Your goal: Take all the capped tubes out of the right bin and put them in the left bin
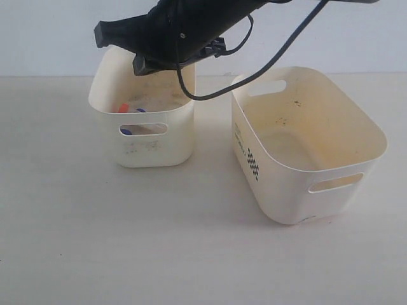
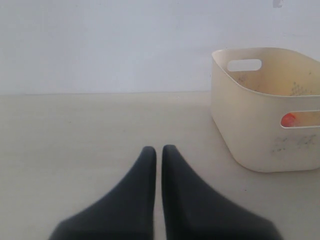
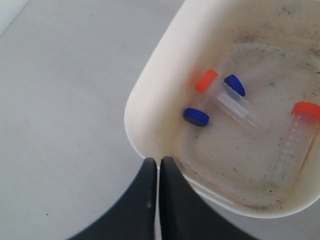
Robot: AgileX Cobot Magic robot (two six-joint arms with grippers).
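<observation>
Four capped tubes lie in the smaller smudged left bin (image 1: 156, 152): an orange-capped tube (image 3: 235, 105), a second orange-capped tube (image 3: 292, 145), and two blue caps (image 3: 234, 85) (image 3: 196, 116). My right gripper (image 3: 158, 160) is shut on nothing and hovers over that bin's rim (image 3: 145, 95); in the exterior view its arm reaches across above the bin, the right gripper (image 1: 100, 33) at its left end. The larger right bin (image 1: 286, 190) with the checkered mark shows only a stained floor. My left gripper (image 2: 159, 148) is shut, low over the table, with the left bin (image 2: 250, 135) off to one side.
The right arm's black cable (image 1: 254, 76) droops between the two bins. An orange cap (image 2: 288, 119) shows through the left bin's handle slot. Pale table surface (image 1: 95, 241) stretches in front of both bins, with a white wall behind.
</observation>
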